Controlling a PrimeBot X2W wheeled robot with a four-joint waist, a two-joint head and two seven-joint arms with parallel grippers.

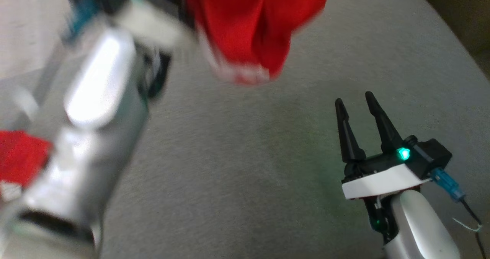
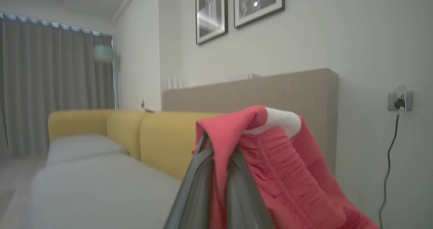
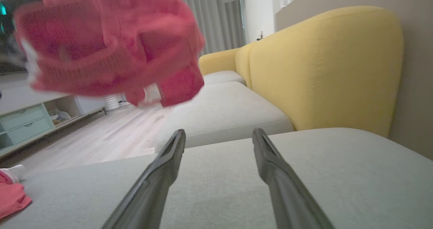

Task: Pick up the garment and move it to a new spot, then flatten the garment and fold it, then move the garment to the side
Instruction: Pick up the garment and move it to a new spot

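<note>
Left wrist view, nearest first: the left gripper [image 2: 220, 147] has its two dark fingers pinched together on a fold of the red garment [image 2: 287, 175]. The cloth, with a gathered band and a white trim, drapes over the fingertips and falls to that view's right. In the head view the same garment [image 1: 249, 29] hangs bunched and blurred at the top centre, above the grey seat cushion [image 1: 229, 175] and not touching it, with the blurred silver left forearm [image 1: 95, 98] running up to it from the lower left. The right gripper [image 1: 354, 98] sits low at the lower right over the cushion, its fingers spread apart with nothing between them, well apart from the hanging cloth. In its own wrist view the open fingers [image 3: 169, 161] point across the cushion, and the garment [image 3: 108, 43] hangs in the air up and to the left. A second patch of red cloth [image 3: 10, 195] with a bit of white lies at the cushion's edge, beside the left forearm in the head view [image 1: 19, 159]; it is a separate piece. Farther back stand the sofa's yellow backrest [image 3: 321, 70], a pale wooden floor [image 3: 101, 134], a low cabinet [image 3: 23, 124], grey curtains [image 2: 50, 87], a beige panel [image 2: 270, 90], a wall socket [image 2: 401, 100] and framed pictures [image 2: 236, 5].
</note>
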